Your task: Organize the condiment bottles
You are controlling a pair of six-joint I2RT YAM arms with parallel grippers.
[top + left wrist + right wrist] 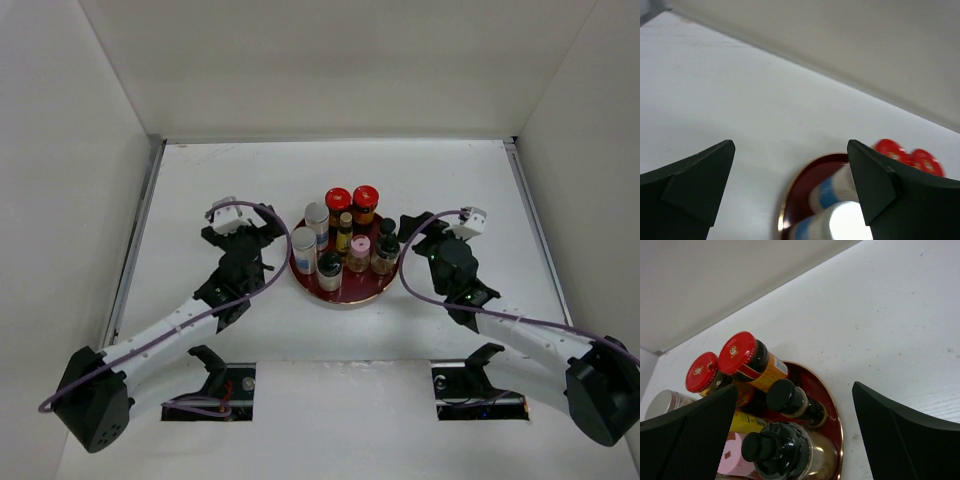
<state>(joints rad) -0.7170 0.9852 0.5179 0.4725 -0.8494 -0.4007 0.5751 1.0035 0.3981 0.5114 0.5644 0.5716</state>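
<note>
Condiment bottles (345, 238) stand clustered on the dark red tray (350, 294). The left gripper (264, 232) and right gripper (410, 226) flank the tray, both spread wide and empty.

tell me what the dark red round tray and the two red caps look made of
tray: looks like lacquered wood or plastic; dark red, shiny reflections, thin golden rim. The look leaves open which. red caps: probably painted metal or hard plastic; smooth, slightly glossy, with a small printed emblem on top.

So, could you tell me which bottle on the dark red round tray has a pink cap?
The small jar toward the near edge of the tray, beside the slim amber bottle; its cap alone is pink, the others red, silver, black or tan.
</note>
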